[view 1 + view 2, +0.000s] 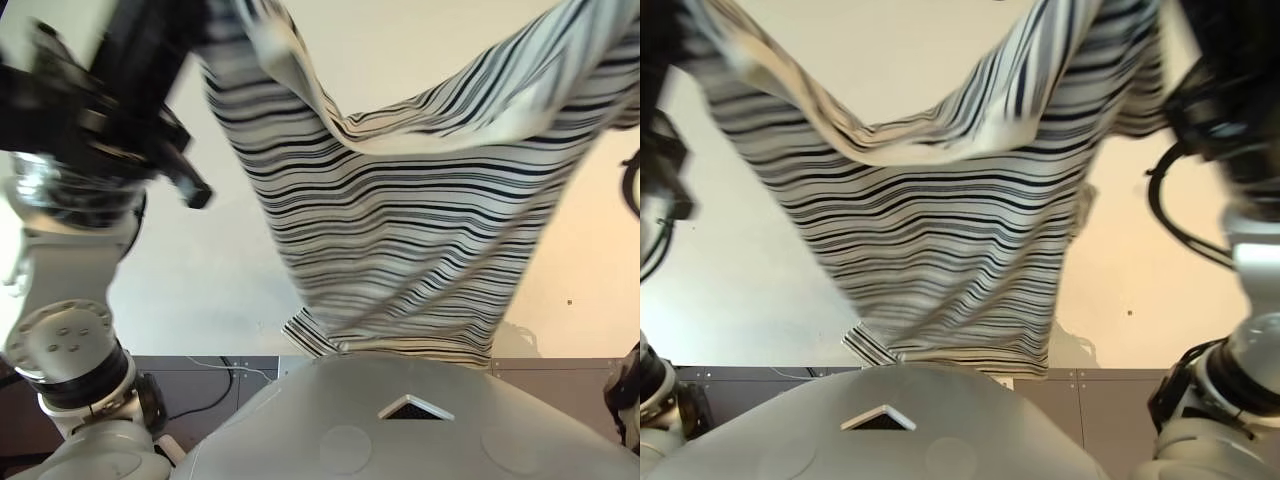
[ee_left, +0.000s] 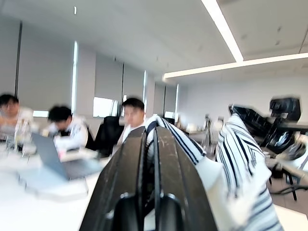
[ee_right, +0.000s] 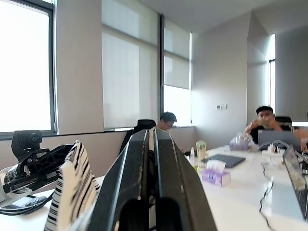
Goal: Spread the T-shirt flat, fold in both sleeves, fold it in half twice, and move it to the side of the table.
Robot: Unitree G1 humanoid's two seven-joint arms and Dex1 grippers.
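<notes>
T-shirt (image 1: 400,250), pinched by left gripper (image 2: 150,129), right gripper (image 3: 150,131), hangs screening table (image 1: 180,290).

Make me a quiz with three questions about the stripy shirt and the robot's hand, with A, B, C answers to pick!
1. Where is the T-shirt compared with the table?
A. Spread flat on it
B. Lifted up and hanging over it
C. Folded small at its side

2. What colours is the T-shirt?
A. Red and yellow spots
B. White with dark stripes
C. Plain green

3. What is the left gripper doing?
A. Standing wide open
B. Shut on the T-shirt
C. Holding a cup

Answers:
1 B, because its top edge is raised at both ends and the cloth sags down between them.
2 B, because thin dark stripes run across pale cloth all over it.
3 B, because the left wrist view shows its two fingers pressed together with striped cloth coming out from between them.
</notes>
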